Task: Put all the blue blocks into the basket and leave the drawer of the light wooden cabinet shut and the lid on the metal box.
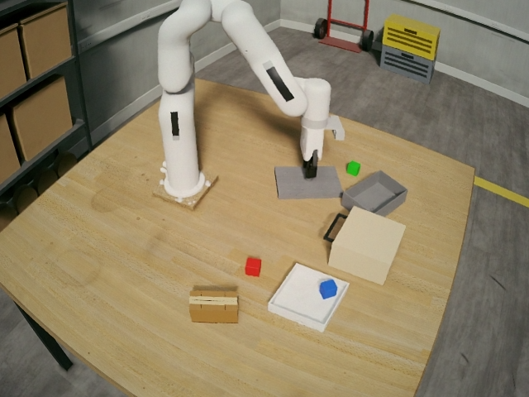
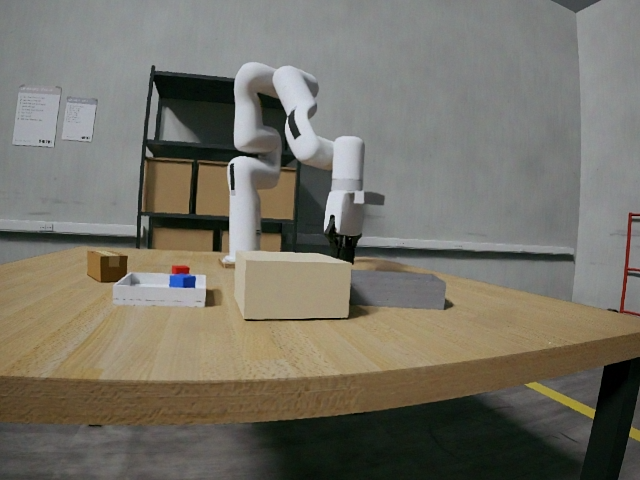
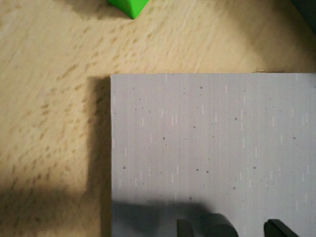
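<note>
My gripper (image 1: 310, 174) (image 3: 231, 231) points straight down, its fingers part-way open over the middle of a grey metal lid (image 1: 290, 184) (image 3: 163, 123). The lid's knob is hidden by the fingers, and nothing is seen held. The metal box is not below the lid. A grey open bin (image 1: 348, 201) (image 2: 398, 291), apparently the metal box with its lid off, stands right of it; no block shows inside. One blue block (image 1: 328, 289) (image 2: 181, 280) sits in a shallow white tray (image 1: 279, 297) (image 2: 155, 296). The light wooden cabinet (image 1: 369, 239) (image 2: 297, 289) has its black handle (image 1: 327, 235) facing left; its drawer looks shut.
A green block (image 1: 353, 168) (image 3: 130, 6) lies beyond the metal lid, near the bin. A red block (image 1: 253, 266) (image 2: 180, 269) lies left of the white tray. A closed cardboard box (image 1: 213, 313) (image 2: 107, 266) stands at the front left. The cabinet stands close to the bin.
</note>
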`<state>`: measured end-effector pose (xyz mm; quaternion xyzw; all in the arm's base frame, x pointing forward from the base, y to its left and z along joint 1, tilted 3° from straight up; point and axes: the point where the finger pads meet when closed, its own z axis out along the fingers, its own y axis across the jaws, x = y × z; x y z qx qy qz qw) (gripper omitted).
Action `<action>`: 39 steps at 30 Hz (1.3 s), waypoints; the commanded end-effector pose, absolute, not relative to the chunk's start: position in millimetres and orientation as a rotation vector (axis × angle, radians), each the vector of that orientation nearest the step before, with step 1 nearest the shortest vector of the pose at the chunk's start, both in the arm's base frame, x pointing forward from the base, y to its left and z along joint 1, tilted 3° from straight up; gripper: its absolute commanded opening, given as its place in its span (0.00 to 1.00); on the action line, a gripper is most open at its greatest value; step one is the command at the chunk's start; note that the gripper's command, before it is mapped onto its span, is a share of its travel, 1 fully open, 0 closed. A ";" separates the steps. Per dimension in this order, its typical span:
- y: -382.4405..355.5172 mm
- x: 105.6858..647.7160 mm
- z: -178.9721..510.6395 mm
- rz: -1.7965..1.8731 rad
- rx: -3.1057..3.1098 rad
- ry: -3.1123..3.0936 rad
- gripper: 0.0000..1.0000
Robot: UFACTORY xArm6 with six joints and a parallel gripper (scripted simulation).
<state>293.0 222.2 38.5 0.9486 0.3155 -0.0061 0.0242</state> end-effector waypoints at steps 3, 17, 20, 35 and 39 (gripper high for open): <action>223.1 294.2 37.7 -0.013 2.936 0.977 0.44; 222.7 294.3 29.7 -0.013 2.936 0.977 0.44; 222.6 294.3 27.2 -0.013 2.936 0.977 0.44; 222.1 294.3 17.7 -0.013 2.936 0.977 0.44; 222.1 294.4 15.8 -0.013 2.936 0.977 0.44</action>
